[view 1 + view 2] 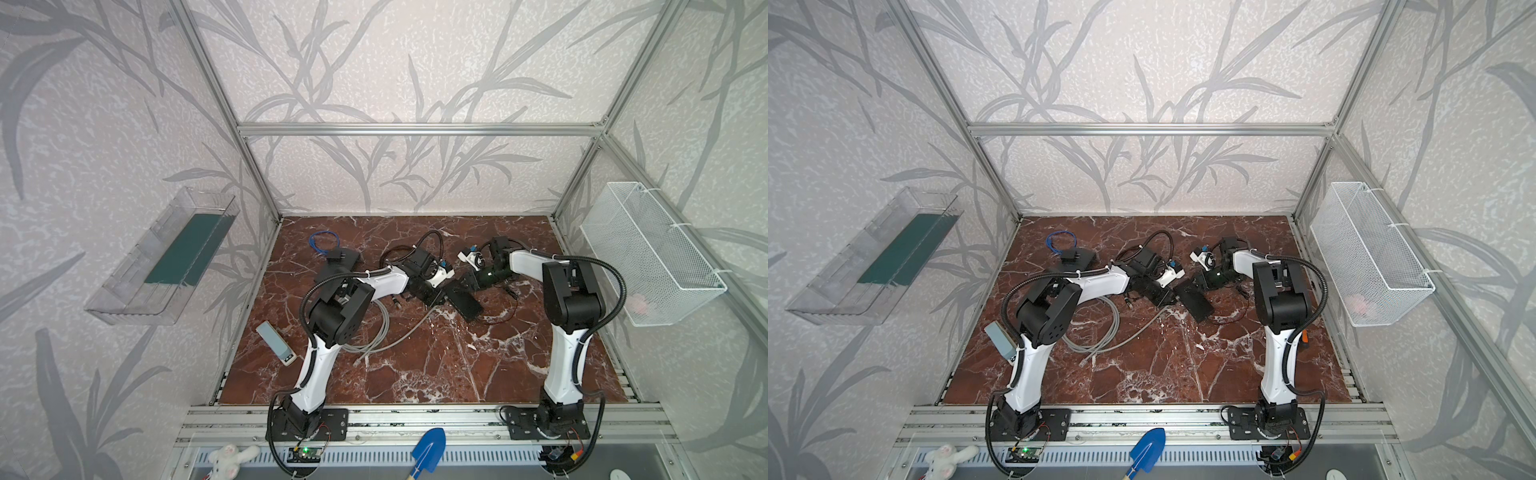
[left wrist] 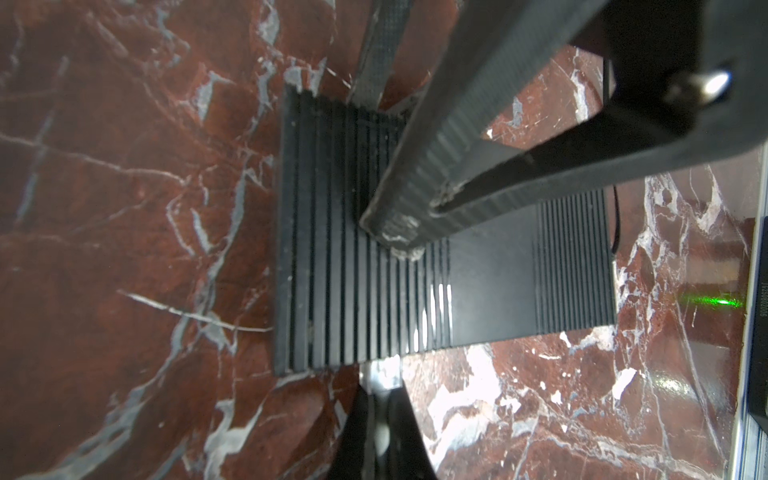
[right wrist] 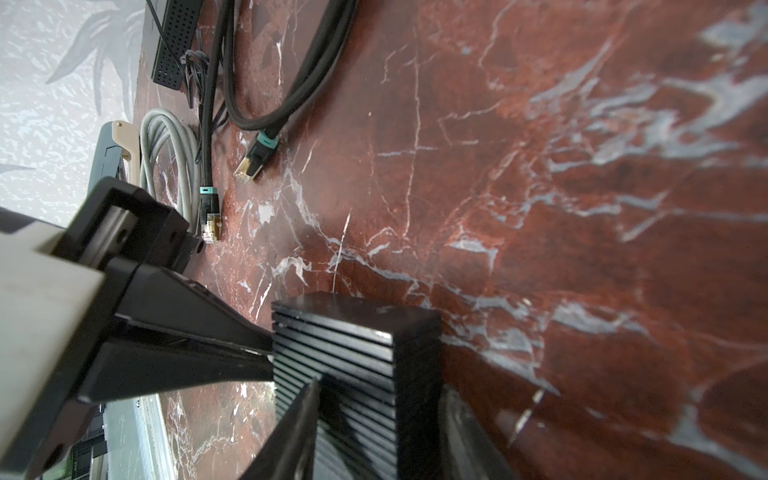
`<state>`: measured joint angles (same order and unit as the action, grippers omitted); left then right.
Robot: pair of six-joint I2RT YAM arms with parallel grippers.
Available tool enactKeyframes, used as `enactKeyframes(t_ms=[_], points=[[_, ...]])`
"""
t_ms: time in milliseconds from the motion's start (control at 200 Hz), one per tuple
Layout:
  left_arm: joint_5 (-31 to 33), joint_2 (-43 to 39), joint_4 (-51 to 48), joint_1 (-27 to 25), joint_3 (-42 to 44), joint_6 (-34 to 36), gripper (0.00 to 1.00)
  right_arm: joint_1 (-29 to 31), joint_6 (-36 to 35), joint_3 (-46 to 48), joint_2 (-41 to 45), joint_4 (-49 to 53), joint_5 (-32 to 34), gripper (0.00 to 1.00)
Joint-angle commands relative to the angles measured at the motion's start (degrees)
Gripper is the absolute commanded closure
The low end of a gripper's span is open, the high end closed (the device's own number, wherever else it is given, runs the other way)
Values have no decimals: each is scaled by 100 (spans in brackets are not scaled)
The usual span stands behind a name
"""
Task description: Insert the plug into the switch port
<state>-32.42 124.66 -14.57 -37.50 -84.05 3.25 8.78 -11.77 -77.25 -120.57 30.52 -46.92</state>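
The only lettering was one small printed code line on a label along the dark slab [image 2: 762, 374], just beside the ribbed black switch [image 2: 490, 282]. It seemed to end in 2006; the rest was too blurred to read.

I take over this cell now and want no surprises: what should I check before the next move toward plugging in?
1. Switch steadied: ok; the right gripper has a jaw over the ribbed top.
2. Right gripper grip: cannot tell; its jaws straddle the switch's end.
3. Plug in hand: ok, a clear one in the left gripper; a teal-collared plug and its twin lie loose on the table.
4. Port row in sight: not ok; no view shows the sockets.
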Motion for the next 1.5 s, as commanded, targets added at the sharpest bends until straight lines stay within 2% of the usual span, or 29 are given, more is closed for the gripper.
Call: enactKeyframes(t_ms=[0, 230, 495, 620, 705, 815, 915, 985, 1170, 1315, 1495], points=[[617, 469, 1509, -180, -276, 25, 100, 910, -131, 463, -168, 1288, -948, 57], [538, 808, 1635, -252, -854, -274, 100, 1292, -486, 668, -175, 1383, -1337, 60], [804, 1071, 1726, -355, -1217, -594, 100, 1565, -774, 558, -222, 1632, -1786, 60], [912, 1177, 1788, -355, -1315, -780, 100, 1530, -619, 612, -130, 1576, -1611, 60], [992, 1029, 1817, -347, -1107, -768, 96, 1287, -238, 719, -35, 1371, -1276, 58], [950, 774, 1598, -353, -859, -732, 84, 666, 554, 841, 104, 890, -612, 57], [892, 533, 1544, -351, -516, -885, 80, 163, 1063, 849, 290, 428, -310, 55], [900, 311, 1509, -351, -267, -1030, 79, -80, 1116, 625, 323, 445, -151, 52], [950, -482, 1028, -340, 164, -995, 67, -602, 1151, 81, 439, 587, 155, 48], [1242, -1054, 344, -288, 163, -817, 62, -746, 1333, 153, 700, 236, 209, 47], [1758, -1619, -270, 173, 169, -979, 61, -713, 1570, 613, 1238, -319, 174, 46]])
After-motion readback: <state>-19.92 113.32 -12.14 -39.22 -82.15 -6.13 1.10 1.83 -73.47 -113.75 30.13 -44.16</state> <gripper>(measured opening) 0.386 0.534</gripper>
